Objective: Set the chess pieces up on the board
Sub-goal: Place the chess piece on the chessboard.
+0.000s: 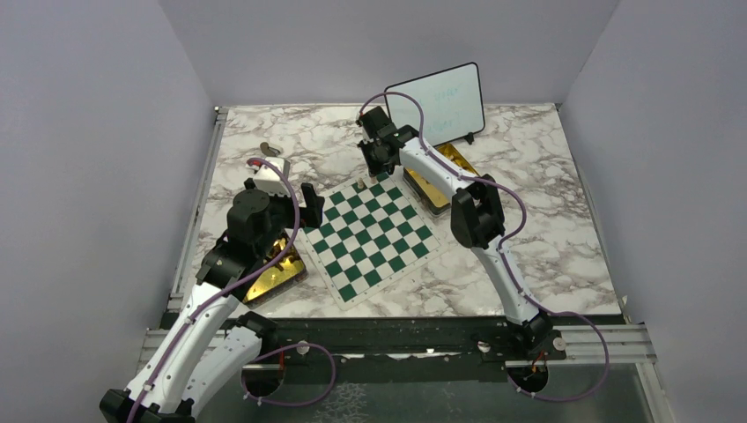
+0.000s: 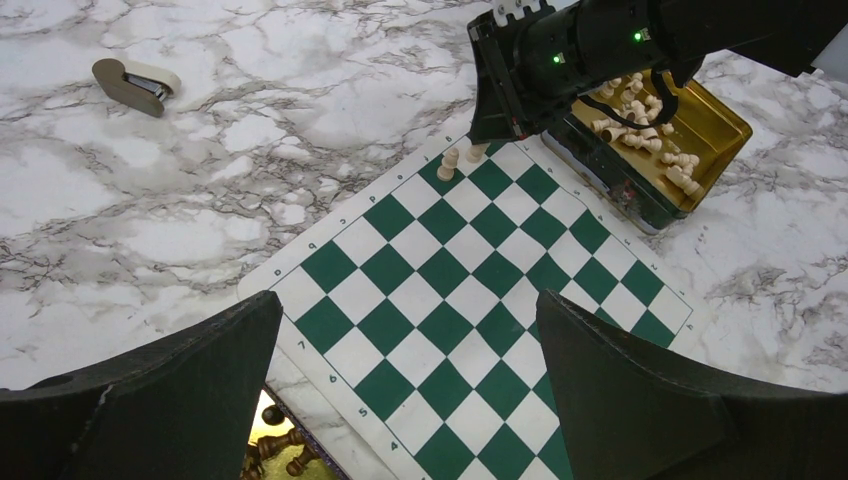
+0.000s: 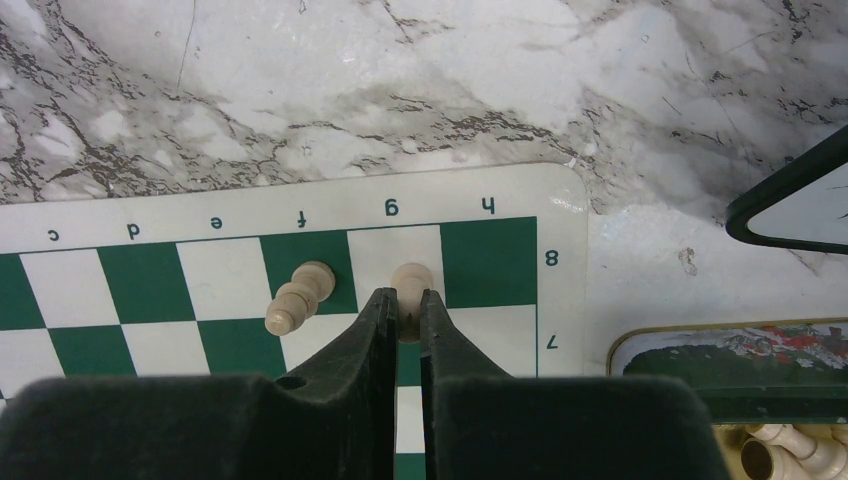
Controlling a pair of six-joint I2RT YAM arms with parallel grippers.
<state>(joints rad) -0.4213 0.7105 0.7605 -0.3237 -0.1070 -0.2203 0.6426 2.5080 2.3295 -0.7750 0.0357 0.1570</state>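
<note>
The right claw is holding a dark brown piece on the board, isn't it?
No. The piece in the right claw is pale beige, not dark brown. It is on the board; the right wrist view shows this.

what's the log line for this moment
right tool: shut on pale piece, g8 | second pale piece: next square | left tool: open, above board

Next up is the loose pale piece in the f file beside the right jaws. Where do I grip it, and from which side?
Take the pale piece at its narrow waist, from above, jaws closing across its long axis. It stands upright, wide end on the board.
</note>
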